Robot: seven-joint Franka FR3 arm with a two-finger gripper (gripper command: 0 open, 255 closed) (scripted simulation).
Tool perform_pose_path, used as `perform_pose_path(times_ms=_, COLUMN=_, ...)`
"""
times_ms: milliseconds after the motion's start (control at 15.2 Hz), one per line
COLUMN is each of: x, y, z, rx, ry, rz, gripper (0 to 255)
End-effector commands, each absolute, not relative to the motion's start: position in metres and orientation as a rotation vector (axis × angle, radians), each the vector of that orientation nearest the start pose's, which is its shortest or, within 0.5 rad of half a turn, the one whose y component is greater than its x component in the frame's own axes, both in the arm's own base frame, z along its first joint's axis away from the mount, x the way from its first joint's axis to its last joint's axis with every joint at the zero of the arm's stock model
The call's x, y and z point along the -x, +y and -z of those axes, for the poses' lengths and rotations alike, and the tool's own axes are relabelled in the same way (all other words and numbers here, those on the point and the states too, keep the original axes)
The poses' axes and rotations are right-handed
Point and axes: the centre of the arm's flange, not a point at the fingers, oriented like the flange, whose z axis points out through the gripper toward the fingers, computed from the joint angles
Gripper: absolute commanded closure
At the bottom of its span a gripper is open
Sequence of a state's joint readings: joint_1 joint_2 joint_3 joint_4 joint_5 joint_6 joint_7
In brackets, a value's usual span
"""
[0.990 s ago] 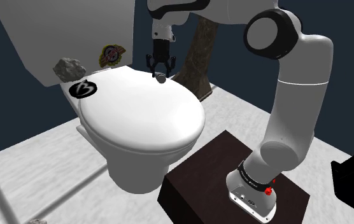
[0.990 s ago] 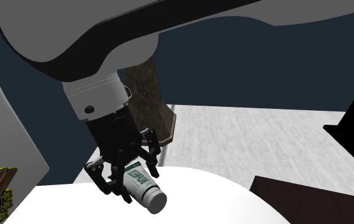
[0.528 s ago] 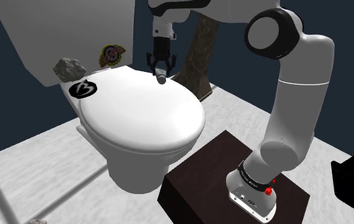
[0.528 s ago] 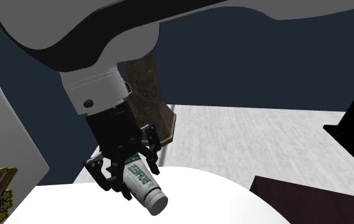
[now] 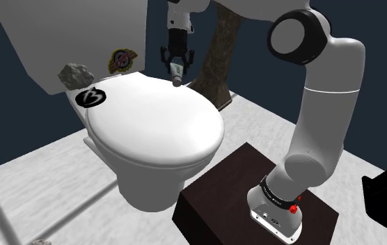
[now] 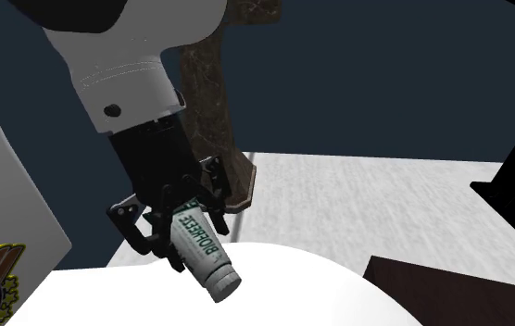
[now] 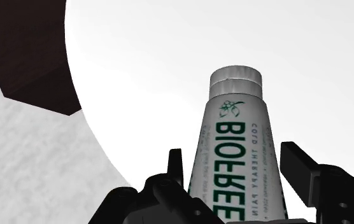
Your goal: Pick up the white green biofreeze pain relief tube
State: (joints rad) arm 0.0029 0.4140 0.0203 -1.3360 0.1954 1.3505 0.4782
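Observation:
The white Biofreeze tube (image 6: pixel 202 256) with green lettering hangs cap-down, tilted, just above the white toilet lid (image 6: pixel 293 292). My black gripper (image 6: pixel 183 233) is shut on its upper body. From the shoulder view the gripper (image 5: pixel 176 64) holds the tube (image 5: pixel 177 74) over the rear of the toilet lid (image 5: pixel 157 118), near the tank. Through the wrist camera the tube (image 7: pixel 234 159) runs out between the two fingers (image 7: pixel 300 170), grey cap (image 7: pixel 234 81) farthest from the hand, with the white lid beneath.
A black round disc (image 5: pixel 92 97), a grey rock (image 5: pixel 75 74) and a round badge (image 5: pixel 121 60) sit near the tank. A brown post (image 5: pixel 216 49) stands behind the toilet. The dark stand (image 5: pixel 255 202) lies at lower right.
The gripper has risen with the tube in it; the tube's cap now hangs higher over the lid than a second ago.

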Motion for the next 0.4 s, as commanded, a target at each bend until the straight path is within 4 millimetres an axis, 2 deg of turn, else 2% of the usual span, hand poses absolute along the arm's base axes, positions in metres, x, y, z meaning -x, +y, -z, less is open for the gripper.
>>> perform_pose_path(times_ms=0, x=-0.634, y=0.035, z=-0.482, rx=2.895, ry=0.664, rz=-0.659, gripper=255)
perform_pose_path(times_ms=198, x=-0.634, y=0.035, z=-0.498, rx=2.895, ry=0.664, rz=-0.659, gripper=255)
perform_pose_path(times_ms=330, x=-0.634, y=0.035, z=-0.499, rx=2.895, ry=0.664, rz=-0.659, gripper=255)
